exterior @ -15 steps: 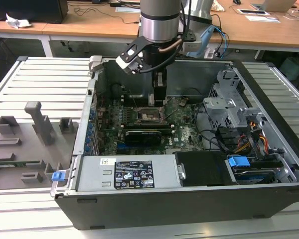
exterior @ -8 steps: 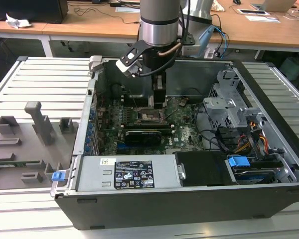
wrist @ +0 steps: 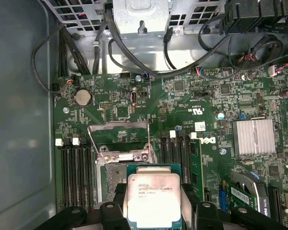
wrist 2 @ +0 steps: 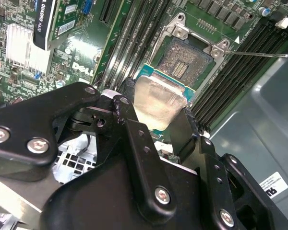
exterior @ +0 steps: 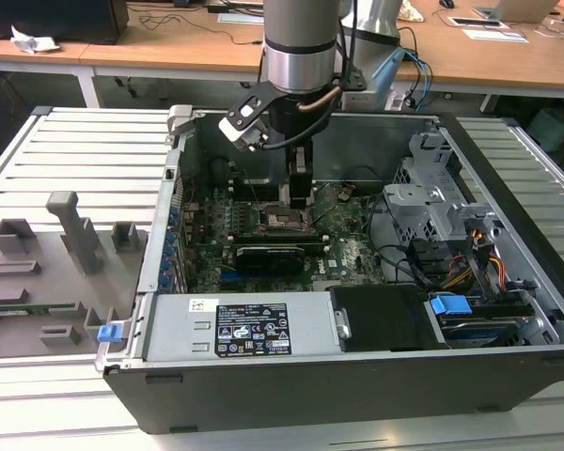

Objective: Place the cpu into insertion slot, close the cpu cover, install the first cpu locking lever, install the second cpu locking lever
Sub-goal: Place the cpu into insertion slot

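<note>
Gripper point(wrist 2: 158, 108) with jaws clamped on the cpu point(wrist: 153, 199), one black finger point(wrist 2: 128, 98) against each of two opposite edges and the silver top facing the wrist cameras. The cpu hangs over the near edge of the slot point(wrist 2: 185, 60), overlapping it in both wrist views. It appears raised rather than seated, though whether a corner already touches cannot be told. The slot's dark centre lies bare. Beyond it the cover point(wrist: 117, 126) stands swung open on its hinge, and a thin lever point(wrist 2: 259, 55) juts sideways from the slot's corner. Memory slots point(wrist 2: 134, 43) flank the slot on both sides. In the exterior view the arm point(exterior: 299, 56) reaches straight down into the open case point(exterior: 263, 395), fingers just above the board point(exterior: 348, 254). Hazards, as judged from this pose: the chip is offset from the slot's centre, so a descent without correction would land its edge on the rim or the contact field and could bend the contacts. Any tilt in the grip would have the same effect, with one corner meeting first. A grip on the edges alone may let the chip slip or rotate. The fingers work close to the memory slots and the raised cover, so sideways travel could catch either.
</note>
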Controlling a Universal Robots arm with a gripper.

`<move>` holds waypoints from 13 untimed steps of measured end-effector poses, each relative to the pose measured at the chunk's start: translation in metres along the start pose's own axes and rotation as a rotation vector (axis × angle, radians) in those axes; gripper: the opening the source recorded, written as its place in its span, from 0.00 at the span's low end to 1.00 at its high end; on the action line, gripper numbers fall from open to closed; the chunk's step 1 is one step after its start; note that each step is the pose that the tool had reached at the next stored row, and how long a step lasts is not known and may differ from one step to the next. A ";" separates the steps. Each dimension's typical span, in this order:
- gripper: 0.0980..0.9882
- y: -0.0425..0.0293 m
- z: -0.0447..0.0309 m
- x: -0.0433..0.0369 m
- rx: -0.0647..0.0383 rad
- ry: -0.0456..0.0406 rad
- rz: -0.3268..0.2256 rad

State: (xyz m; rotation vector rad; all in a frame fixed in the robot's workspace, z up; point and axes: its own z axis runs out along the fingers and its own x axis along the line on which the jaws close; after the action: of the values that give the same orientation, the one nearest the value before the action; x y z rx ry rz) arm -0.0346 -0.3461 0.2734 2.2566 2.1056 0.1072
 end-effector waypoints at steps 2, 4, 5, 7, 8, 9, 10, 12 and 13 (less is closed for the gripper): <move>0.48 -0.0001 0.0017 0.0000 0.000 0.0000 0.000; 0.48 -0.0003 0.0029 0.0000 0.000 0.0001 0.000; 0.48 -0.0003 0.0035 -0.0001 0.000 0.0000 0.000; 0.48 -0.0004 0.0049 -0.0001 0.000 0.0000 0.000; 0.48 -0.0005 0.0054 -0.0001 0.000 0.0000 0.000; 0.48 -0.0005 0.0062 -0.0001 0.000 0.0001 0.000; 0.48 -0.0006 0.0068 -0.0001 0.000 0.0000 0.000; 0.48 -0.0007 0.0080 -0.0001 0.000 0.0000 0.000; 0.48 -0.0008 0.0089 -0.0001 0.000 0.0000 0.000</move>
State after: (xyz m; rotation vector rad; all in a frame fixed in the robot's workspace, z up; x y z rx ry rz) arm -0.0346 -0.3461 0.2644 2.2566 2.1056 0.1073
